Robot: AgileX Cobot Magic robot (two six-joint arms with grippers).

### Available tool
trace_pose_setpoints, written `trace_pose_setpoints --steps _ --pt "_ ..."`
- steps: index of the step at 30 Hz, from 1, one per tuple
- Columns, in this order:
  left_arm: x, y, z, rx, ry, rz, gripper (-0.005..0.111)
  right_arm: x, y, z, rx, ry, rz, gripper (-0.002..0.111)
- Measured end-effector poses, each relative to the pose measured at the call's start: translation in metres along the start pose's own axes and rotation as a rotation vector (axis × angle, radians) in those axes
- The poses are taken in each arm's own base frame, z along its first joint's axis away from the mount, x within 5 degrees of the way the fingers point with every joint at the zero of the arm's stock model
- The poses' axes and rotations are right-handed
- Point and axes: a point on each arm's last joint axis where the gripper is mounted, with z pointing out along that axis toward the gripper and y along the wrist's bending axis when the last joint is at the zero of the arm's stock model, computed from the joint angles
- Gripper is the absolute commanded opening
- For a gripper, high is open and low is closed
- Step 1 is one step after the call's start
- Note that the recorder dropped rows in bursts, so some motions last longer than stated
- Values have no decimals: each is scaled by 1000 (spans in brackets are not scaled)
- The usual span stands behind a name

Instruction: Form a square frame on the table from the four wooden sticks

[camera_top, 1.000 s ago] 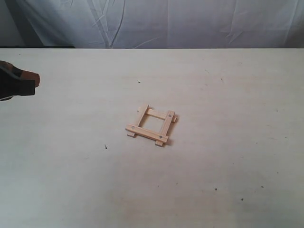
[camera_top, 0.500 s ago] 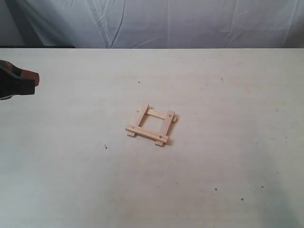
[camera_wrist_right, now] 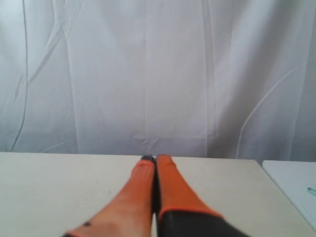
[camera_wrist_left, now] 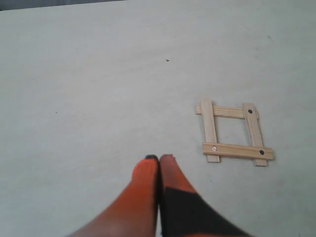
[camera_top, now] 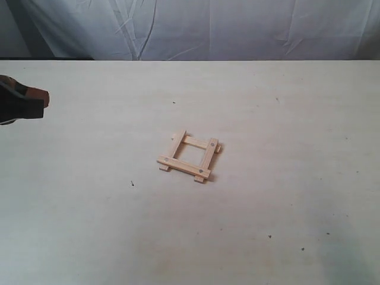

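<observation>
– whereabouts of the square frame?
– lying flat near the middle of the counter. built of the four wooden sticks, crossing at the corners, short ends poking past each joint. small dots near the ends of two sticks, seen from the left wrist.
– room around it?
– plenty of open counter on every side, only a few dark specks scattered about. well apart from every counter edge in sight. far edge running straight under a white draped cloth.
– left pincer?
– shut tight, orange tips pressed together, gripping nothing. sitting at the left border of the exterior view, well apart from the frame, tips turned its way.
– right pincer?
– likewise closed, tips touching, empty. outside the exterior view; facing the cloth across the counter's far edge. in the right wrist view, a counter corner with a paler surface just beside it.
</observation>
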Motion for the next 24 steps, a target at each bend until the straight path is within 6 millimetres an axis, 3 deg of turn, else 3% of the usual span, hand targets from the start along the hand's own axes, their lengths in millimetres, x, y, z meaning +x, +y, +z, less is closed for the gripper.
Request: trace_pose_setpoints --steps 8,11,24 --pt "0 0 0 0 0 2 0 87 6 21 -31 165 67 0" --pt "0 0 -1 -1 -4 3 0 107 7 23 -32 225 68 0" --pt "0 0 -1 -2 -5 3 0 113 7 24 -32 242 66 0"
